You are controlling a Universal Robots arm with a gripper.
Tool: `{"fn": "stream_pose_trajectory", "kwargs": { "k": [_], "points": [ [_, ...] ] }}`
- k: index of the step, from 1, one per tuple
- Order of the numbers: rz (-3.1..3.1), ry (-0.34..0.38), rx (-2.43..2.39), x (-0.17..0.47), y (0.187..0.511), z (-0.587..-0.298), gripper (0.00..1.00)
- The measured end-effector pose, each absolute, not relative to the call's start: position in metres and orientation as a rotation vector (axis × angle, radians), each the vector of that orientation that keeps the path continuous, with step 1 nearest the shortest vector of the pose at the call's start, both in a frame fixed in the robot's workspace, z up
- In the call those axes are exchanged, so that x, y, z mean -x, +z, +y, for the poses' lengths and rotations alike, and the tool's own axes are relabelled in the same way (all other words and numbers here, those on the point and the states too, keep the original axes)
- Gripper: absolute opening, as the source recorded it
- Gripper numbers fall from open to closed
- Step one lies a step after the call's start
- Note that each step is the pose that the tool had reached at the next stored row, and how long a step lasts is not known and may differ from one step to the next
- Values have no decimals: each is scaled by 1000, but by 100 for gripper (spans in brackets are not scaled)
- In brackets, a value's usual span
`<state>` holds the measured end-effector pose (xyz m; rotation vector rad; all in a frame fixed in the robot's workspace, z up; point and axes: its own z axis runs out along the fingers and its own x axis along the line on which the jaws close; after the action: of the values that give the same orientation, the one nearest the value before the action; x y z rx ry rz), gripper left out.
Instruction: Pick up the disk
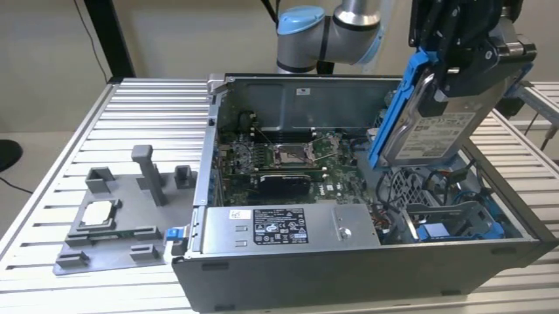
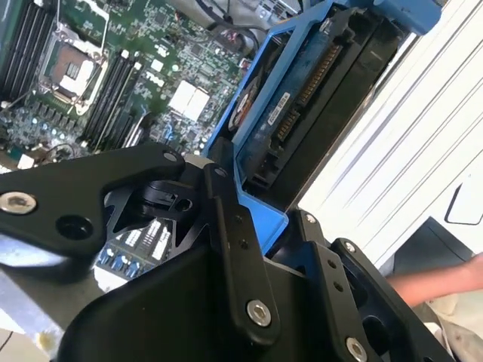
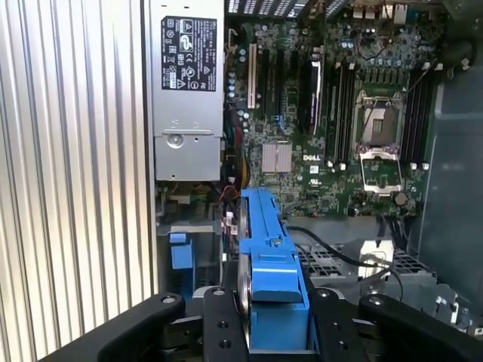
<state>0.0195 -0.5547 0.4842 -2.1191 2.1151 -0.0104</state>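
The disk hangs tilted on edge above the open computer case, over the case's half on the exterior view's right. It is a silver drive with a white label and a blue carrier frame round its edges. My black gripper is shut on the disk's upper end. In the first wrist view the disk runs edge-on between the two black fingers. The second wrist view shows the disk's connector end inside the blue frame, above the fingers.
Below the disk sits a drive bay with blue parts and loose cables. The case holds a motherboard and a grey power supply box. A grey fixture carrying a small silver chip lies on the slatted table. A person's hand is nearby.
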Motion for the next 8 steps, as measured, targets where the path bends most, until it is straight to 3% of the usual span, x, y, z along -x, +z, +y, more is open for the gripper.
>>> {"fn": "stream_pose_trajectory", "kwargs": {
  "k": [8],
  "points": [
    [2119, -13, 2112, -37, 478, -557, 0]
  ]
}}
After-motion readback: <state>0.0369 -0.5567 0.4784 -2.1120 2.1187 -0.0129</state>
